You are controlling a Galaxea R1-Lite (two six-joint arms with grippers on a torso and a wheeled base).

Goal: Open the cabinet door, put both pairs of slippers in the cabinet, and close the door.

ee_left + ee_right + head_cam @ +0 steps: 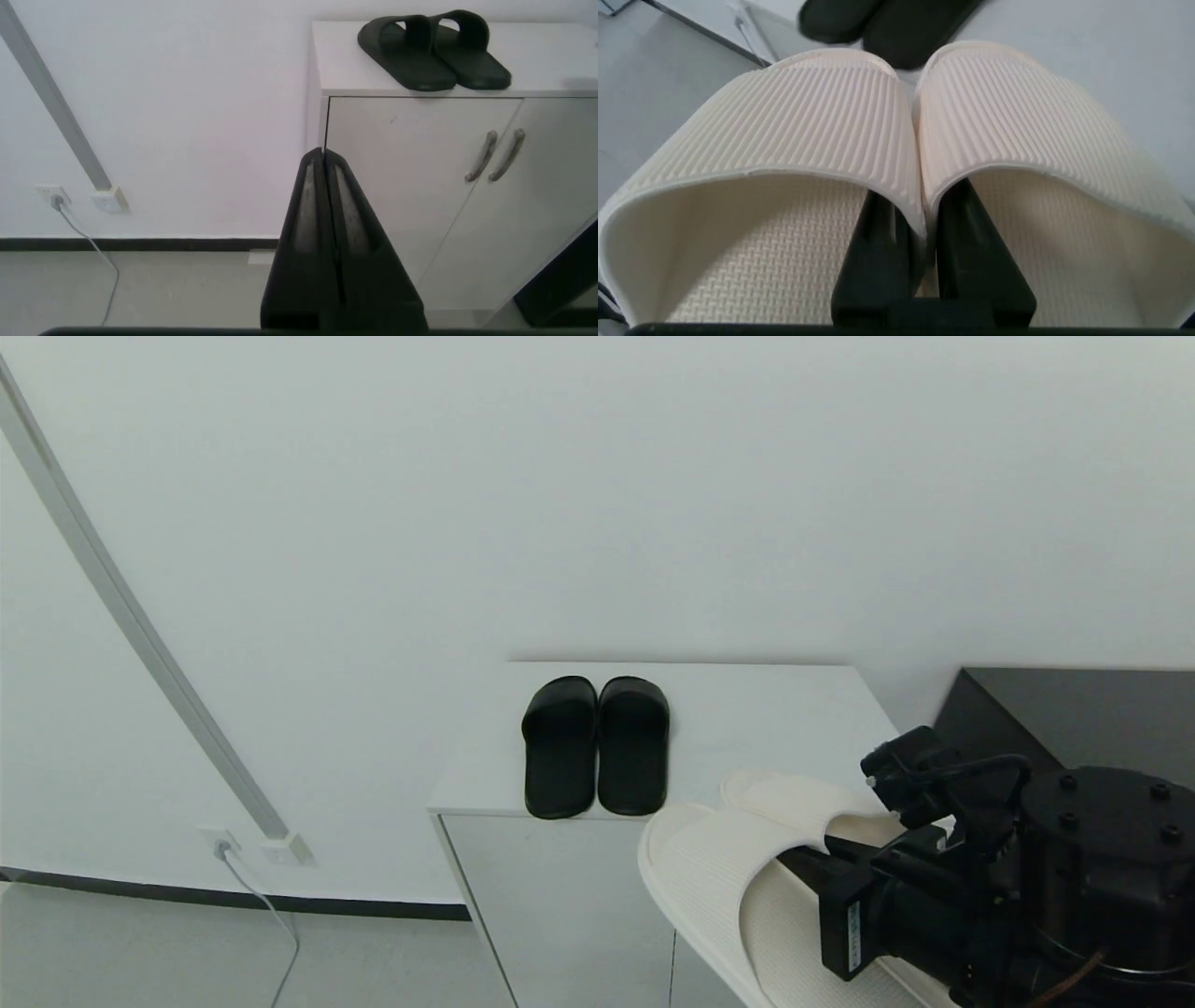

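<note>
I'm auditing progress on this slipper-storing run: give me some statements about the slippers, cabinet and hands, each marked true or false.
1. The pair of black rubber slide slippers lies on top of the white cabinet. True.
2. The right hand is shut on the pair of cream ribbed slippers. True.
3. The cabinet doors stand open. False: both are closed.
4. The left hand holds a black slipper. False: it is shut and empty.
5. The cream ribbed slippers are inside the cabinet. False: the right hand holds them outside it.
</note>
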